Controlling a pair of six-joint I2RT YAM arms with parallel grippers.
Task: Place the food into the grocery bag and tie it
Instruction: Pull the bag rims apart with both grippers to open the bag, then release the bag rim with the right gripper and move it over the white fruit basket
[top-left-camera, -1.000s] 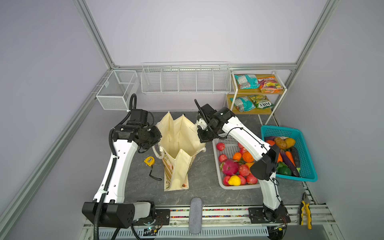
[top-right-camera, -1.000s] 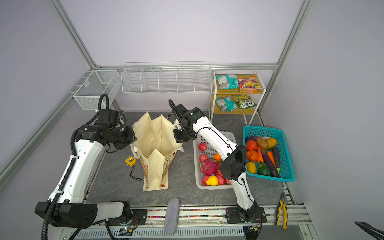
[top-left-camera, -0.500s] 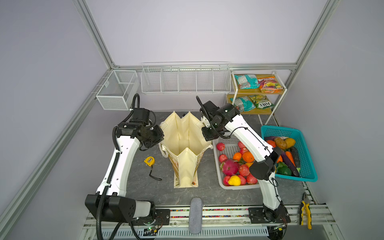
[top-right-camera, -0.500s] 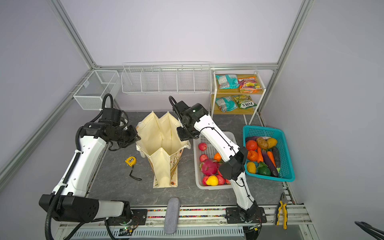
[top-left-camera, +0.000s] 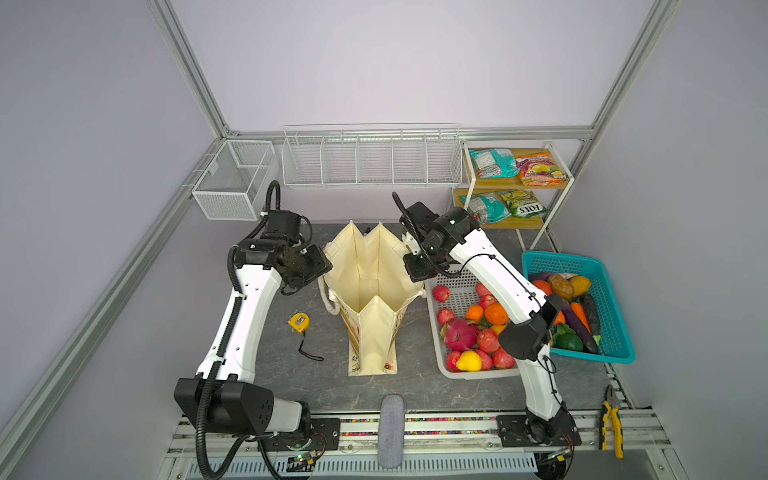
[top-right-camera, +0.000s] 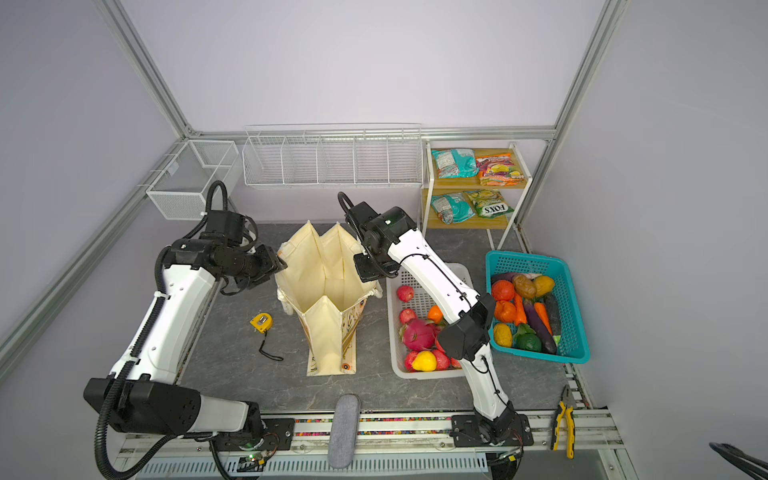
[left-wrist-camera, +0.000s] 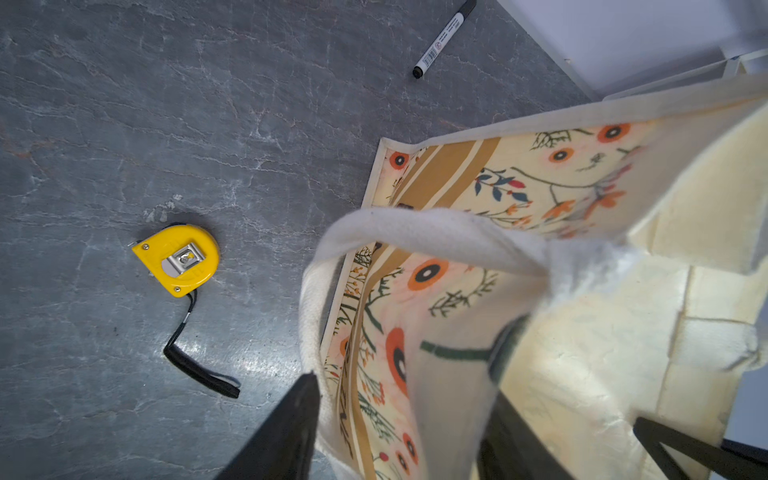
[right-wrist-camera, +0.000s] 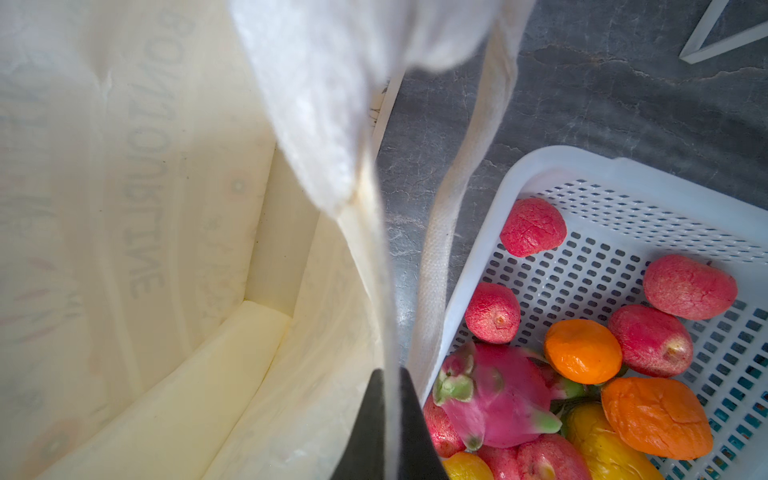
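The grocery bag (top-left-camera: 376, 266) (top-right-camera: 328, 270) stands upright with its mouth spread wide, and I see nothing inside it. My right gripper (right-wrist-camera: 390, 415) is shut on the bag's right rim, with the thin fabric pinched between its fingers. My left gripper (left-wrist-camera: 403, 424) is at the left rim, jaws apart, and the printed wall and a white rope handle (left-wrist-camera: 415, 228) hang loosely between them. The food lies in a white perforated basket (top-left-camera: 451, 370), namely red fruit, oranges (top-left-camera: 494, 313) and a pink dragon fruit (right-wrist-camera: 490, 395). More food fills a teal basket (top-left-camera: 615, 307), and snack packets (top-left-camera: 494, 162) lie on a shelf.
A yellow tape measure (top-left-camera: 298, 323) lies left of the bag and a black marker (left-wrist-camera: 442, 39) behind it. White wire baskets (top-left-camera: 370, 158) line the back wall. Yellow pliers (top-left-camera: 611, 419) and a grey pad (top-left-camera: 390, 428) sit at the front rail.
Both arms shifted right and dragged the bag with them, and its mouth spread wider. The left gripper's jaws went from shut on the left rim to apart. The right grip held.
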